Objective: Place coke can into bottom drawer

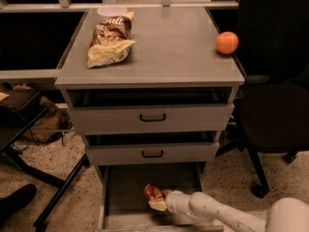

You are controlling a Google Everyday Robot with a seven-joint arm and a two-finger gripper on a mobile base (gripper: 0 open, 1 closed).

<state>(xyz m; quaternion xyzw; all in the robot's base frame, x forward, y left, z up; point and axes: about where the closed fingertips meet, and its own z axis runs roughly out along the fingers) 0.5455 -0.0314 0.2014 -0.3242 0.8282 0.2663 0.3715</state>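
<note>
The bottom drawer (123, 190) is pulled open under the two upper grey drawers, showing its plain grey floor. The coke can (153, 193), red with white lettering, lies low inside it near the middle. My gripper (159, 203) reaches in from the lower right on a white arm and is shut on the can's lower end. The can sits close to the drawer floor; whether it touches cannot be told.
A brown-and-yellow chip bag (110, 40) and an orange (227, 42) lie on the cabinet top (169, 42). A black office chair (273, 110) stands at the right. A black table frame and bags (29, 129) are at the left.
</note>
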